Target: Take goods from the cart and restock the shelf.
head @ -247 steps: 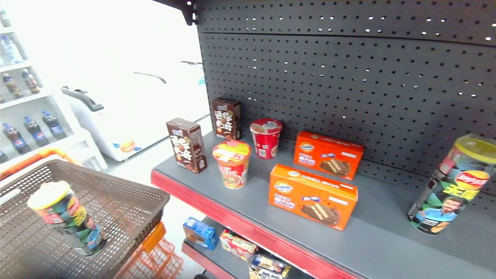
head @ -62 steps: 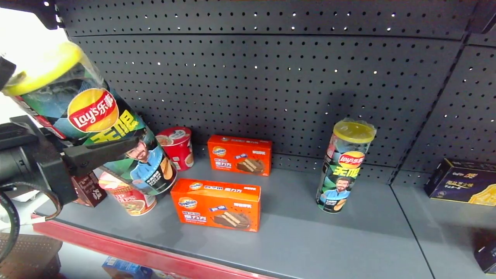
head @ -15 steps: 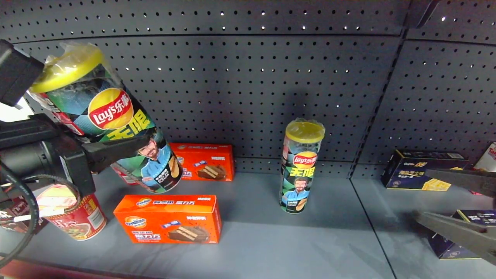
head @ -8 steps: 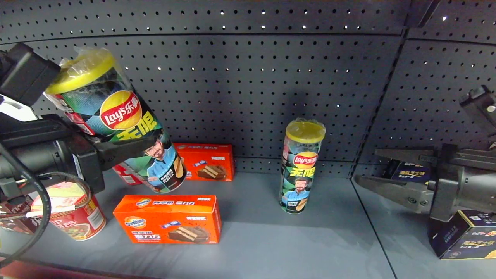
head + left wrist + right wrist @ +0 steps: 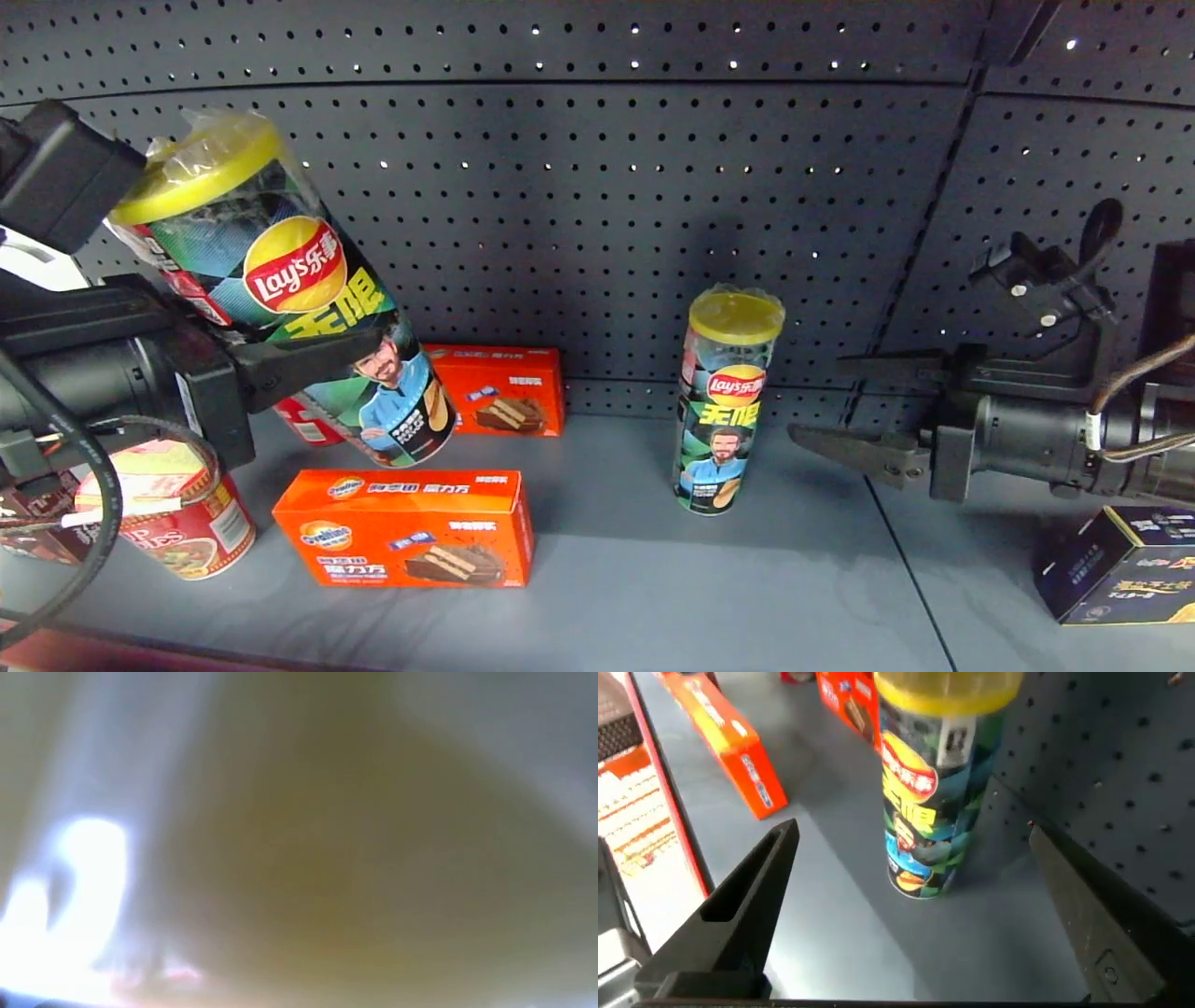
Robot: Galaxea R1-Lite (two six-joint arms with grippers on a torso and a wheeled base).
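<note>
A chips can point(image 5: 289, 289) with a yellow lid hangs tilted above the left of the grey shelf point(image 5: 700, 597), lid up and to the left. My left gripper point(image 5: 299, 345) is shut on its middle; one dark finger point(image 5: 308, 359) crosses the front. A second, matching can point(image 5: 728, 401) stands upright near the pegboard at the shelf's middle. My right gripper point(image 5: 820, 397) is open, level with this can's lower half and just to its right, fingers pointing at it. From the right wrist, the standing can point(image 5: 934, 784) sits ahead of the open right gripper point(image 5: 910, 835), apart from both fingers.
Two orange boxes point(image 5: 406, 527) point(image 5: 499, 387) lie under and behind the held can. A cup of noodles point(image 5: 173, 509) stands at the front left, a red cup point(image 5: 303, 420) behind it. Dark blue boxes point(image 5: 1111, 560) sit at the right. The pegboard wall point(image 5: 597, 187) closes the back.
My right gripper has come up from the lower right and moved left toward the standing can. The held can has shifted slightly right. Before that the view swung from the cart to the shelf.
</note>
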